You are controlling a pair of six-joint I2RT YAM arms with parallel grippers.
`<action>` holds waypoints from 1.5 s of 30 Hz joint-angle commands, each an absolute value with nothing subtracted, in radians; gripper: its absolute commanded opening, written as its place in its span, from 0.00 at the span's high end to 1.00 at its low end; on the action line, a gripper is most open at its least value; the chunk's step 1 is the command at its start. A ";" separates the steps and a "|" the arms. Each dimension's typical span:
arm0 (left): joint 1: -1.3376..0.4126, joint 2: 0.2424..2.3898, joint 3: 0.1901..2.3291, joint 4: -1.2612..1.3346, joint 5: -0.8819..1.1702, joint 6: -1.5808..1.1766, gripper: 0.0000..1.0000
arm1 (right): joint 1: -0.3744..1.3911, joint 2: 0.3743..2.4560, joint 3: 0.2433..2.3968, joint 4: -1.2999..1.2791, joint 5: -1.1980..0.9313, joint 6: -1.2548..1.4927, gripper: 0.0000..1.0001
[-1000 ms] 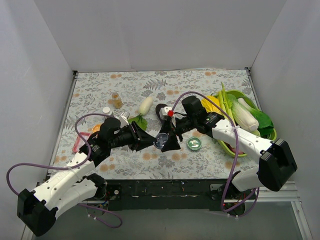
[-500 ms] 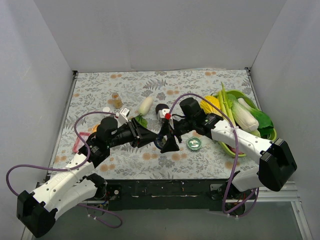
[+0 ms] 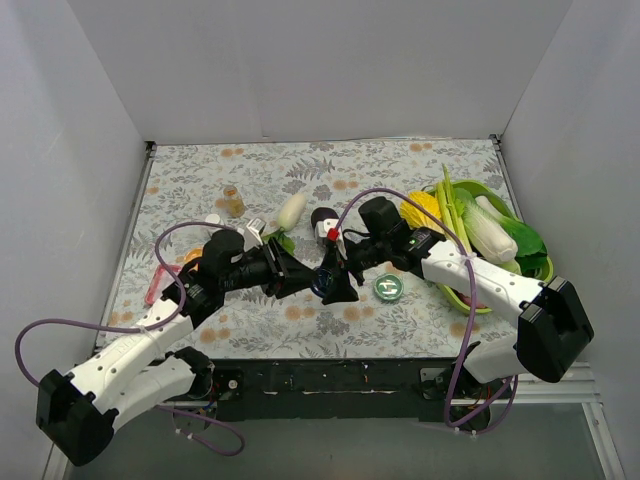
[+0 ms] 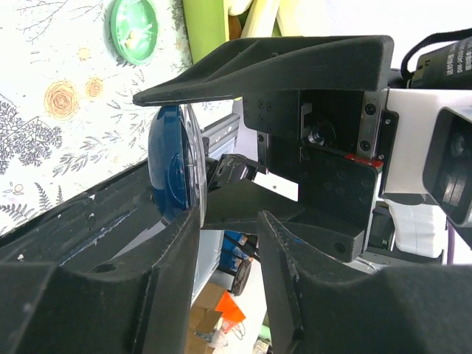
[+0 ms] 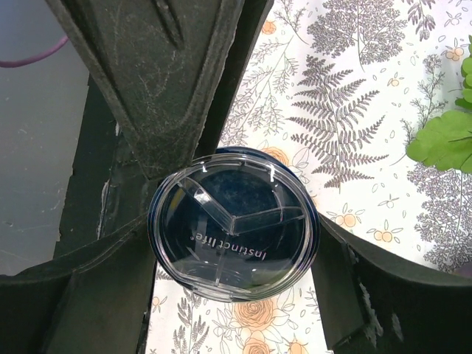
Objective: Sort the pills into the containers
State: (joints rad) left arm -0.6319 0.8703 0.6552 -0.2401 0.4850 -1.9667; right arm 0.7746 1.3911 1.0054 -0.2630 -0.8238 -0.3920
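Note:
A round blue tin (image 3: 322, 281) with a clear lid, its inside split into three sections, is held between the fingers of my right gripper (image 3: 336, 283). It fills the right wrist view (image 5: 232, 221), just above the flowered table. My left gripper (image 3: 300, 277) is open, with its fingertips against the tin's rim (image 4: 177, 166) and nothing between its fingers (image 4: 166, 265). The green-topped tin (image 3: 388, 287) lies flat to the right of both grippers. The amber bottle (image 3: 234, 204) stands at the back left. I cannot make out any pills.
A lime-green tray (image 3: 474, 187) with bok choy, corn and green stalks stands at the right. A white radish (image 3: 291, 210) with a leaf lies behind the grippers. Small white caps (image 3: 213, 219) and a pink object (image 3: 154, 287) lie near the left arm.
My left gripper has barely moved, its tips still at the blue tin and the right gripper. The right gripper has stayed around the tin, shifting only slightly.

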 commanded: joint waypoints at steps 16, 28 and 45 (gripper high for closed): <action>-0.638 0.977 0.713 -0.336 0.423 -1.971 0.59 | 0.822 1.370 1.017 -0.247 -0.741 -0.453 0.96; -0.638 1.023 0.733 -0.360 0.394 -2.026 0.53 | 0.836 1.361 1.019 -0.242 -0.703 -0.460 0.96; -0.652 1.000 0.672 -0.198 0.462 -1.999 0.64 | 0.841 1.358 1.008 -0.230 -0.703 -0.454 0.96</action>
State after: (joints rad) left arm -0.6437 1.0286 0.7010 -0.3130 0.4294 -1.9961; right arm 0.8188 1.3941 1.0019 -0.3176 -0.6308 -0.4522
